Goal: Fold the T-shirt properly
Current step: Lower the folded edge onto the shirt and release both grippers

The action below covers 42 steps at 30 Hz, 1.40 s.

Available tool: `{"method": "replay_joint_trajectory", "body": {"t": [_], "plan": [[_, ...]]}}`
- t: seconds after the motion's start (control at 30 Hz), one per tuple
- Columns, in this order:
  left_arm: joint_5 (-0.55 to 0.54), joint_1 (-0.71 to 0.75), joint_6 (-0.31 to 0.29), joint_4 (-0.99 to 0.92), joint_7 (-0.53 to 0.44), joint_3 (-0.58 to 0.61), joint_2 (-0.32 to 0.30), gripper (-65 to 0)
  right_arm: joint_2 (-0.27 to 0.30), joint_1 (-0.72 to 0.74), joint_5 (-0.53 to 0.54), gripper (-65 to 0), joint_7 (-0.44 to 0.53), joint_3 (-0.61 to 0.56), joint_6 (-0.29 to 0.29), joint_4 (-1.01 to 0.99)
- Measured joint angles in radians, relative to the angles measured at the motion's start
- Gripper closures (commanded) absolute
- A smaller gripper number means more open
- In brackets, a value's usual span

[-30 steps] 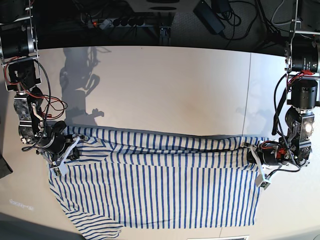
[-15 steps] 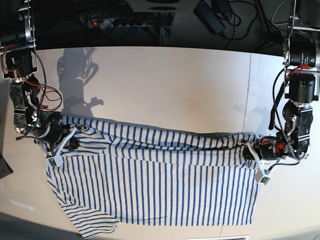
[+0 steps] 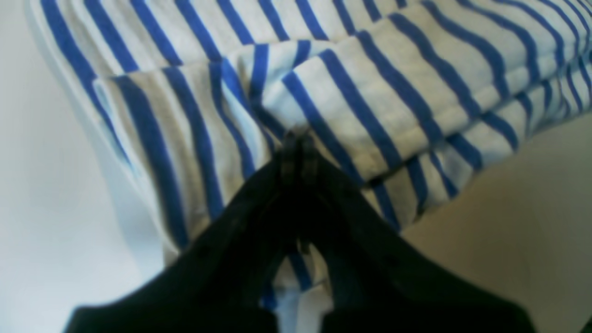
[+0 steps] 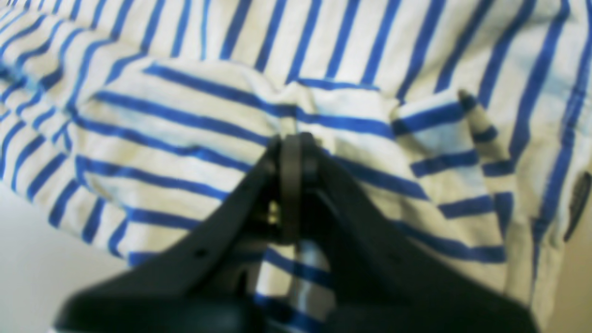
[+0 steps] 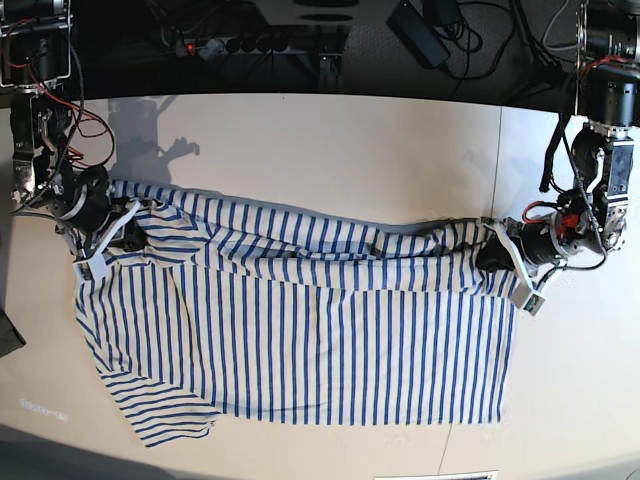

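The white T-shirt (image 5: 300, 340) with thin blue stripes lies spread across the table, its upper edge bunched into a raised fold running between both arms. At the fold's right end my left gripper (image 5: 492, 258) is shut on the cloth. In the left wrist view its black fingers (image 3: 296, 152) pinch a doubled hem of the T-shirt (image 3: 370, 106). My right gripper (image 5: 128, 232) is shut on the fold's left end. In the right wrist view its fingers (image 4: 291, 152) clamp a puckered bunch of the T-shirt (image 4: 185, 134). A sleeve (image 5: 165, 420) sticks out at the lower left.
The white table (image 5: 330, 160) extends behind the shirt up to a dark back edge with a power strip (image 5: 250, 45) and cables. A table seam (image 5: 497, 170) runs down the right side. The shirt's lower hem lies near the table's front edge.
Both grippers have dragged the bunched upper edge toward the back of the table, and the whole shirt has slid that way with them. The grips have stayed shut.
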Motion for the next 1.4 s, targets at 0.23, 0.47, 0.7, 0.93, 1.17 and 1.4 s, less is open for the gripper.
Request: {"method": "replay_joint_trajectory", "body": {"t": [0.23,0.47,0.7,0.93,1.17,1.4], "plan": [[-0.025,0.205,0.000,0.169,-0.017,-0.078,0.000,0.0,0.054,-0.133,0.024,0.0,-0.006,0.000,0.000,0.113],[-0.023,0.367,-0.003,0.288,-0.001,-0.185,0.003,0.0,0.106,-0.245,0.024,0.0,-0.010,0.000,0.000,0.201],[-0.009,0.452,-0.002,0.346,-0.010,-0.225,0.003,0.0,0.119,-0.297,0.026,0.0,-0.010,0.004,0.000,0.228],[-0.006,0.480,-0.002,0.356,-0.026,-0.229,0.002,0.0,0.119,-0.367,0.034,0.0,-0.013,0.056,0.000,0.253],[-0.012,0.525,-0.002,0.377,-0.047,-0.231,0.000,0.0,0.119,-0.402,0.041,0.0,-0.033,0.132,0.000,0.253],[-0.005,0.571,-0.002,0.415,-0.047,-0.231,0.000,0.0,0.153,-0.402,0.042,0.0,-0.046,0.143,0.001,0.251]]}}
